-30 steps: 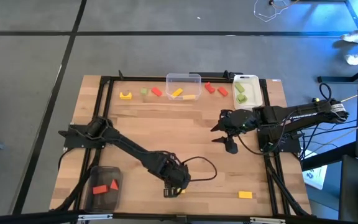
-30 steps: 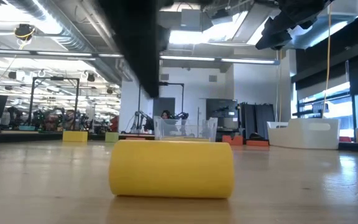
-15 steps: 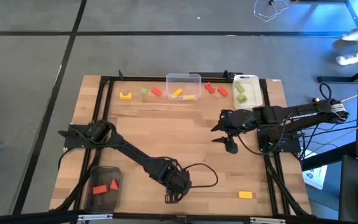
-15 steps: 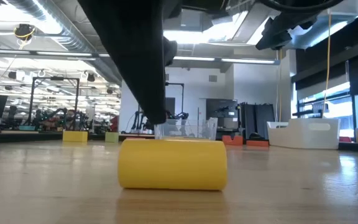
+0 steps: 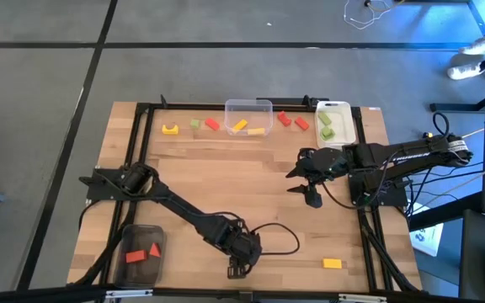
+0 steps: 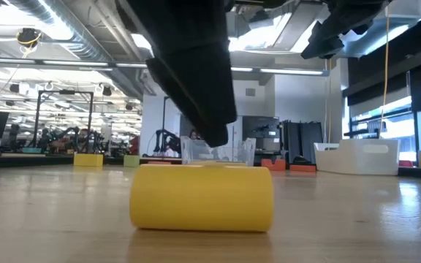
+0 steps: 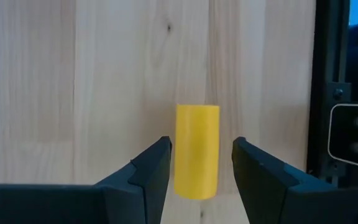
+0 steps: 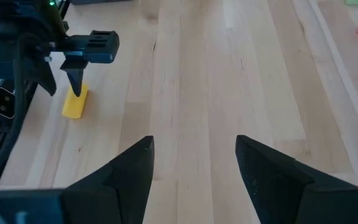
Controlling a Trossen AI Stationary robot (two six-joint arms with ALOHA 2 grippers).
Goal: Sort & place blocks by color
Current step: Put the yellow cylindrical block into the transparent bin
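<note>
As no writing can be read | left gripper [image 7: 201,165] spread at the table's front edge, yellow block [image 7: 197,150] lying between its fingers, apart | right gripper [image 8: 194,163] spread, waiting near the right edge.

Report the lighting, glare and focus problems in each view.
High view: even light, soft shadows on the table, blue glare at the floor's far corner. Low view: bright ceiling lights silhouette the left arm; the yellow block looms large and slightly soft. Left wrist view: the open left gripper is crisp around that block, no glare. Right wrist view: the open right gripper is clear, fingers dark and featureless.
</note>
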